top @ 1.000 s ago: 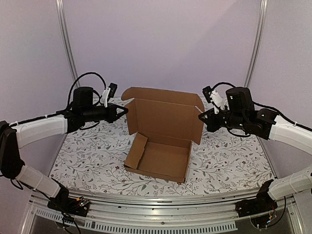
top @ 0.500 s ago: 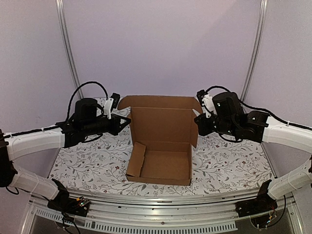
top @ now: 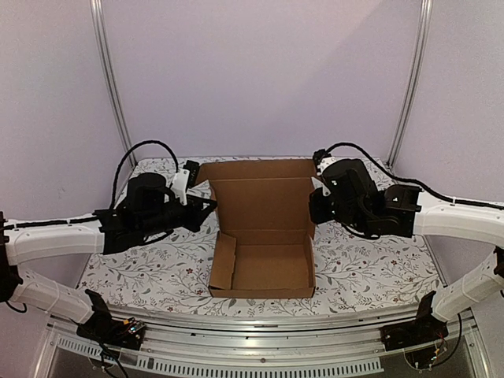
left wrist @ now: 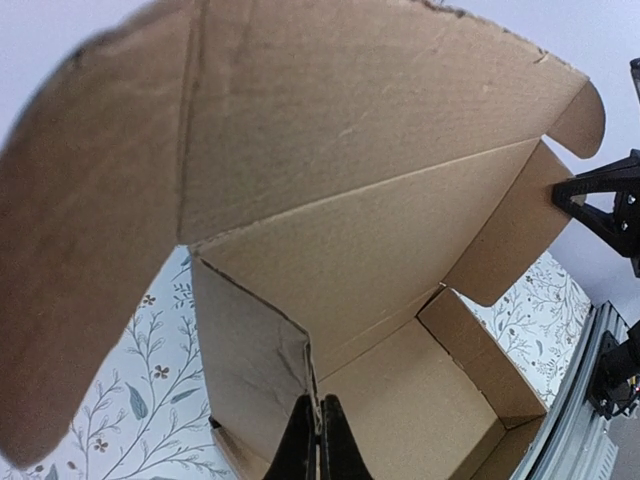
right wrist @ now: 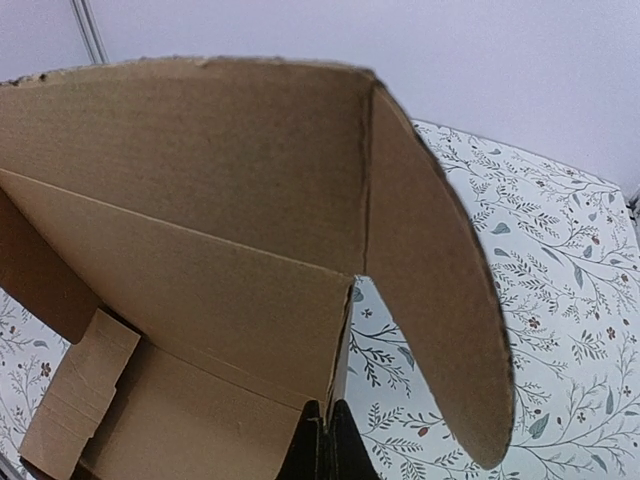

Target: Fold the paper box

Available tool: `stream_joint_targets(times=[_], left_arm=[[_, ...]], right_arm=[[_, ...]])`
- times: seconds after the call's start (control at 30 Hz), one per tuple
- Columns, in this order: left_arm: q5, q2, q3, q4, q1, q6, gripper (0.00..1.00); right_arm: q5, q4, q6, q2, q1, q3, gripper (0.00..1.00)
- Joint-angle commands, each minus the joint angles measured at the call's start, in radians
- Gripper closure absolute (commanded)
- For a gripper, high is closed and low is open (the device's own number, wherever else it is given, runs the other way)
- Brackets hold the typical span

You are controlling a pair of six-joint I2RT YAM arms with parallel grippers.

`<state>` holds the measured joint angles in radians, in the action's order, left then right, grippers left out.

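Plain brown corrugated cardboard paper box [top: 264, 236] sits mid-surface on the white floral-print surface [top: 142, 260], between the two arms and half formed. The tray is open on top with a low front wall, and the back panel stands upright. The top strip of that panel [top: 256, 168] tips forward over the tray. Rounded ear tabs hang at both ends: one fills the near left of the left wrist view [left wrist: 90, 250], the other the right of the right wrist view [right wrist: 440, 300]. The inner left side flap [top: 224, 260] leans loosely into the tray, not flush with the wall. Left gripper [top: 208, 206] is at the left edge of the upright panel. In its wrist view the fingers [left wrist: 306, 445] are pressed together, with the cardboard wall edge running straight down between them, so it reads as pinching the box. Right gripper [top: 315, 206] mirrors it on the right edge: fingers [right wrist: 338, 445] together on the wall edge, the same pinch.
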<state>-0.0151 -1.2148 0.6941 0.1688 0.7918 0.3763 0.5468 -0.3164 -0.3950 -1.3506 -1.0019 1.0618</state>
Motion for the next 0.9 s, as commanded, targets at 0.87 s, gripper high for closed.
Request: stream_joint_targets(times=[0.87], left_arm=[[-0.131, 0.105, -0.139, -0.128, 0.276, 0.045, 1.0]], right_arm=[[0.204, 0.163, -0.248, 0.008, -0.217, -0.128, 1.0]])
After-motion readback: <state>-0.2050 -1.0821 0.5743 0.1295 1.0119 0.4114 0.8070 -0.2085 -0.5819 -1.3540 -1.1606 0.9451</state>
